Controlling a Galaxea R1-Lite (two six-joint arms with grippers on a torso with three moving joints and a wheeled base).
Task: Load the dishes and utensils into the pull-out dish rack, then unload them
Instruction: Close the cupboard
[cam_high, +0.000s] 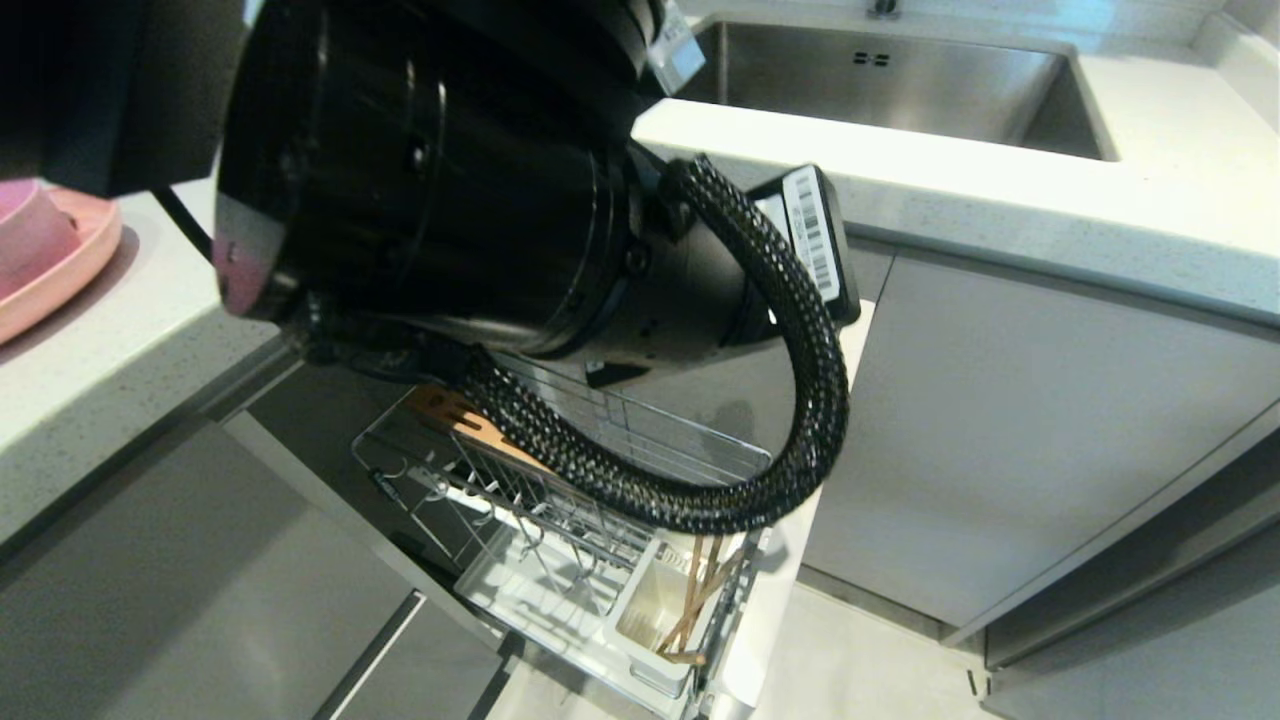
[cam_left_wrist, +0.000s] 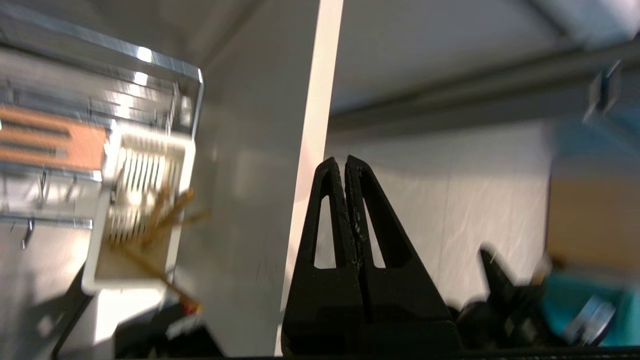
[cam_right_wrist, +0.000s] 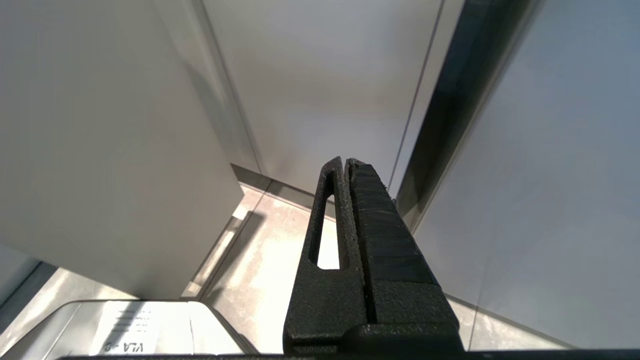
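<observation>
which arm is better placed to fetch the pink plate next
Left, probably. The left arm is down at the dish rack, next to the counter where the pink plate sits, and the left gripper is shut on nothing. The right gripper, also shut, points at cabinet fronts and floor.

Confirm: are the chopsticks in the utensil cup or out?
In. The chopsticks stand leaning inside the white utensil cup at the front corner of the pulled-out dish rack.
</observation>
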